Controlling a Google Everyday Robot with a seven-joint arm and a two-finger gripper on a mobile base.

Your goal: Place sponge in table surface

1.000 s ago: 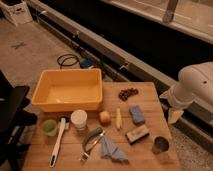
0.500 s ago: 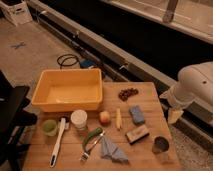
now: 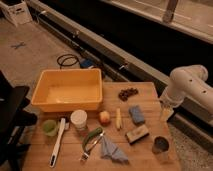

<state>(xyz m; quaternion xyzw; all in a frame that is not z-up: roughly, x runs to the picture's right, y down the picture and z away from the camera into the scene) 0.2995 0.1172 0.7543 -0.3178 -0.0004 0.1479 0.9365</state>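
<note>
One wooden table [image 3: 148,102] fills the lower part of my camera view; its near edge and front corners are cut off by the frame. A white arm [image 3: 189,86] enters from the right, and its base is out of view. A yellow tub [image 3: 67,90] sits at the back left of the table. A black shape [image 3: 12,117] at the left edge is partly cut off; I cannot identify it.

The gripper [image 3: 166,114] hangs below the arm at the table's right edge. It shows pale against the wood, and I cannot tell how far open it is, but it holds nothing.

The sponge [image 3: 136,114], blue, lies flat on the table right of centre, to the left of the gripper and apart from it. Just in front of it lies a dark block [image 3: 137,134] with a tan top. A blue cloth [image 3: 112,151] lies near the front edge. A dark cup [image 3: 160,146] stands front right, partly in shadow. A white cup [image 3: 78,120] and a green cup [image 3: 49,127] stand in front of the tub. A dark cluster [image 3: 127,93] behind the sponge is too blurred to name.
</note>
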